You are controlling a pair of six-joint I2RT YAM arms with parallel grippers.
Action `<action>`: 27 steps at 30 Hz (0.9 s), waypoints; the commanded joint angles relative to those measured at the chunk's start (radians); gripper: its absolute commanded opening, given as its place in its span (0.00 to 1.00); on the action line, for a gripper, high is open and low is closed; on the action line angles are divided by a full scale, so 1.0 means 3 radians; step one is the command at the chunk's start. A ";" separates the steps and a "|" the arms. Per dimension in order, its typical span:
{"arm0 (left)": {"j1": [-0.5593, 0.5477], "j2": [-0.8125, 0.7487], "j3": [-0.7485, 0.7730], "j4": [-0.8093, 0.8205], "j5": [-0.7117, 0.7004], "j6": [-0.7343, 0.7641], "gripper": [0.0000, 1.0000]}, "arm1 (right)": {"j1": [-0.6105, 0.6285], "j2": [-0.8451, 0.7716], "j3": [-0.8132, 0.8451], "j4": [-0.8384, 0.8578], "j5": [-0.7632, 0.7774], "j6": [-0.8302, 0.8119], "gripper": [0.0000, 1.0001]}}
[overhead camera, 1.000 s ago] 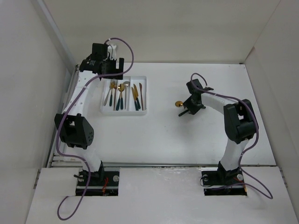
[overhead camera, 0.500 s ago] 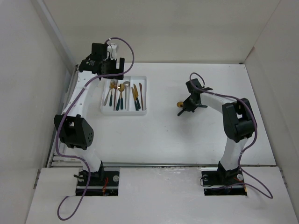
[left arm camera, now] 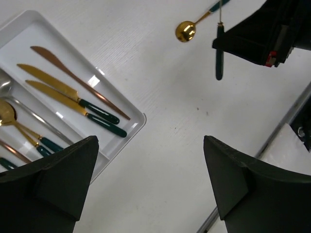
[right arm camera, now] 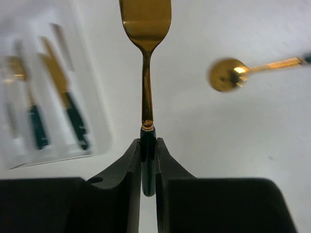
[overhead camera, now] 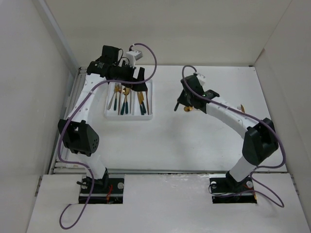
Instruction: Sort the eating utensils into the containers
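My right gripper [right arm camera: 148, 160] is shut on the dark green handle of a gold fork [right arm camera: 146, 22], which it holds above the table. In the top view the right gripper [overhead camera: 181, 102] is right of the white tray [overhead camera: 129, 117]. A gold spoon [right arm camera: 226, 75] with a green handle lies on the table just beside it [overhead camera: 187, 108]. The tray holds forks [overhead camera: 117, 93], spoons [overhead camera: 125, 97] and knives [overhead camera: 142, 101] in its three compartments. My left gripper [left arm camera: 150, 179] hangs open and empty over the table by the tray's corner [left arm camera: 138, 119], near the knives [left arm camera: 73, 92].
A gold utensil tip [overhead camera: 241, 108] peeks out behind the right forearm. White walls enclose the table on the left, back and right. The right gripper with the fork's handle [left arm camera: 219, 53] shows in the left wrist view, beside the spoon [left arm camera: 184, 31].
The right gripper has shut on the fork, lifted it and moved left toward the tray, leaving the spoon on the table. The left gripper has swung right over the tray's far end.
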 commanded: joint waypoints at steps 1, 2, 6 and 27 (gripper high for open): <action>0.0025 -0.0078 0.0157 -0.0084 0.0549 0.0202 0.87 | 0.0109 -0.0139 0.0367 0.0592 -0.0062 -0.0431 0.00; 0.0025 -0.0159 0.0157 -0.0084 0.0610 0.0252 0.89 | 0.0151 -0.0139 0.0423 0.0690 -0.0296 -0.0431 0.00; -0.0011 -0.0354 -0.0097 0.0095 0.0723 0.0253 0.91 | 0.0187 0.0075 0.0775 0.1110 -0.1006 -0.0431 0.00; -0.0395 -0.0166 -0.0293 0.0714 0.0094 -0.0161 0.63 | 0.0284 0.0326 0.1267 0.1141 -0.1464 -0.0197 0.00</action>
